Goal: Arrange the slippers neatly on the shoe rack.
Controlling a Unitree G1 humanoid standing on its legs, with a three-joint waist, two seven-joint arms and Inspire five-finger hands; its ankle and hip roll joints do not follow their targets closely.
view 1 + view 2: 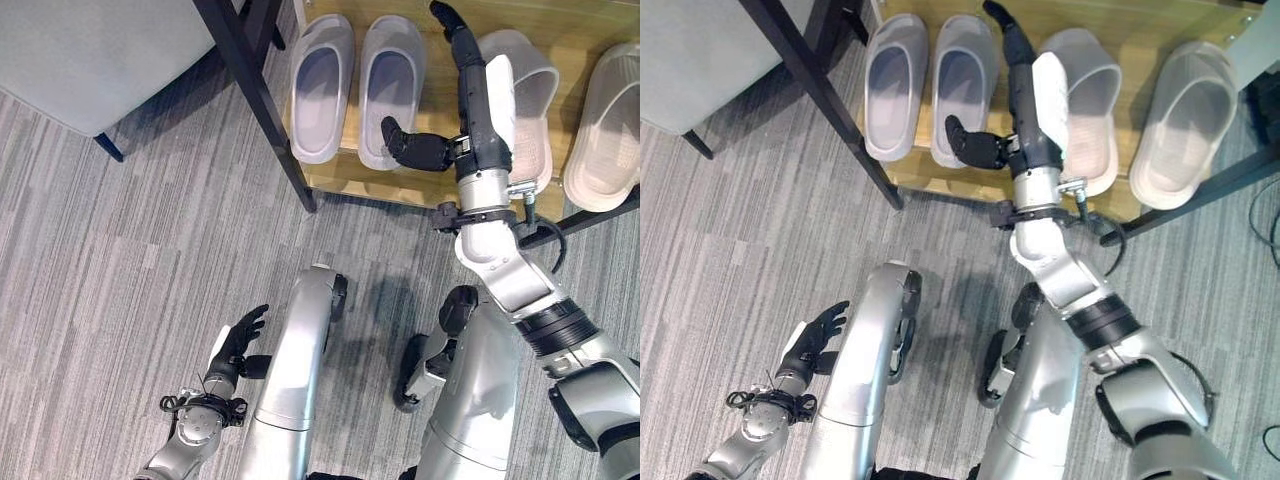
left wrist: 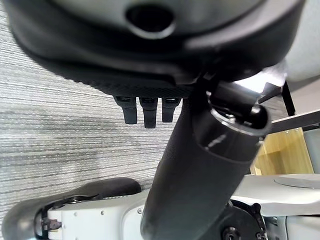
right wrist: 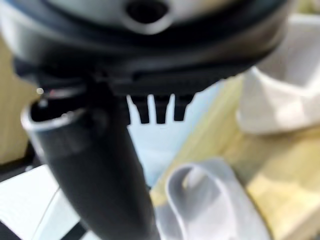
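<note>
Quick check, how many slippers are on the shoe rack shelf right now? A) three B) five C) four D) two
C: four slippers lie side by side on the shoe rack, a greyish pair on the left and a beige pair on the right, with the open right hand stretched over the shelf between the two pairs.
</note>
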